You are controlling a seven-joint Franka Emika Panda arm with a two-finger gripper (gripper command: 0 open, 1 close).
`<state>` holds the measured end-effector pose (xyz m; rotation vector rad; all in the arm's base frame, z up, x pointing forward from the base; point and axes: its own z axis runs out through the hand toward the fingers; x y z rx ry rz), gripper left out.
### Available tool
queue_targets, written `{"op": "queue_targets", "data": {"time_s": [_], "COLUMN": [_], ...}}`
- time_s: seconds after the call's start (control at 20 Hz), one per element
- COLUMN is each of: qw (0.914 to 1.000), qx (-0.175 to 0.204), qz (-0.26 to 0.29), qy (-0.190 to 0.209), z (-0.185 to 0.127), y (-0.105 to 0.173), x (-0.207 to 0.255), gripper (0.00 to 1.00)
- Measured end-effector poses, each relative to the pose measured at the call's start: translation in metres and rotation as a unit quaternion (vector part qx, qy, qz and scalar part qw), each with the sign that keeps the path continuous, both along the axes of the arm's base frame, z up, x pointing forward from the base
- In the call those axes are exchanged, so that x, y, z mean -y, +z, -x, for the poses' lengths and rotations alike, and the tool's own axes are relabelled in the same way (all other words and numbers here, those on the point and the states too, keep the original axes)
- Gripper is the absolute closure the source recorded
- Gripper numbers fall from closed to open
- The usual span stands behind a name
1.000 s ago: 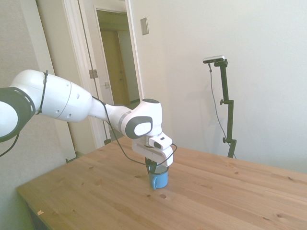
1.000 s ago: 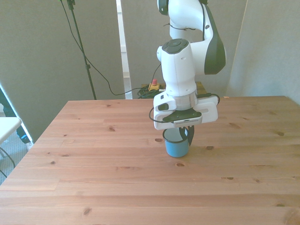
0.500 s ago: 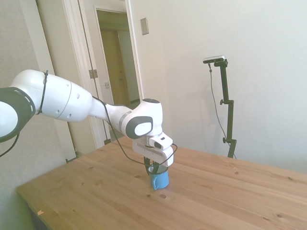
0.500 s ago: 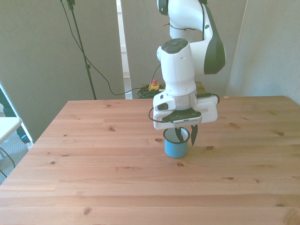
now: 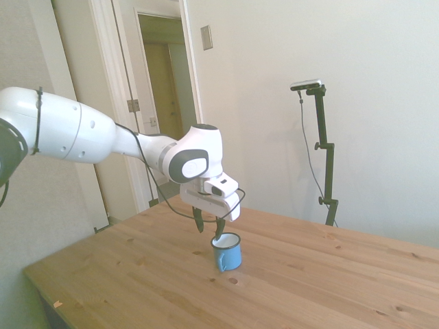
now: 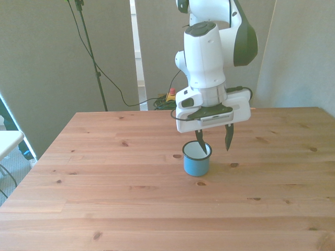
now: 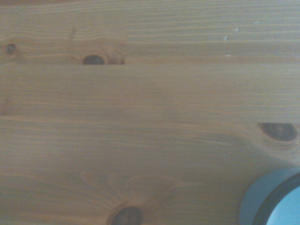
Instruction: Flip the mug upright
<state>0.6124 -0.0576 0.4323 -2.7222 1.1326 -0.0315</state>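
Note:
The blue mug (image 5: 227,252) stands upright on the wooden table (image 5: 329,274), its white inside facing up. In the front view the mug (image 6: 197,159) sits near the table's middle. My gripper (image 6: 214,145) hangs just above the mug's rim and a little toward the front view's right, open, with nothing between its dark fingers (image 6: 228,137). In the side view the gripper (image 5: 208,227) is above and just left of the mug. The wrist view catches only a curved piece of the mug (image 7: 269,199) against the wood grain.
A doorway (image 5: 164,89) is behind the table in the side view. Cables and a small red and yellow object (image 6: 170,95) lie beyond the far edge in the front view. Bare wood (image 6: 104,183) surrounds the mug.
The gripper has let go of the mug and risen clear of it, shifting slightly toward the front view's right. The mug stays upright where it was.

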Motion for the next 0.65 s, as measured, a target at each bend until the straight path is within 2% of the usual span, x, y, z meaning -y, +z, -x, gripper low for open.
{"op": "queue_targets", "data": {"time_s": [0.35,0.5,0.65], "qw": [0.9994,0.9991,0.9984], "qx": [0.009,0.023,0.039], "qz": [-0.008,0.002,0.021], "qy": [0.032,0.036,0.034], "z": [0.059,0.086,0.100], "y": [0.027,0.026,0.019], "x": [-0.033,-0.039,-0.038], "gripper": [0.00,0.00,0.00]}}
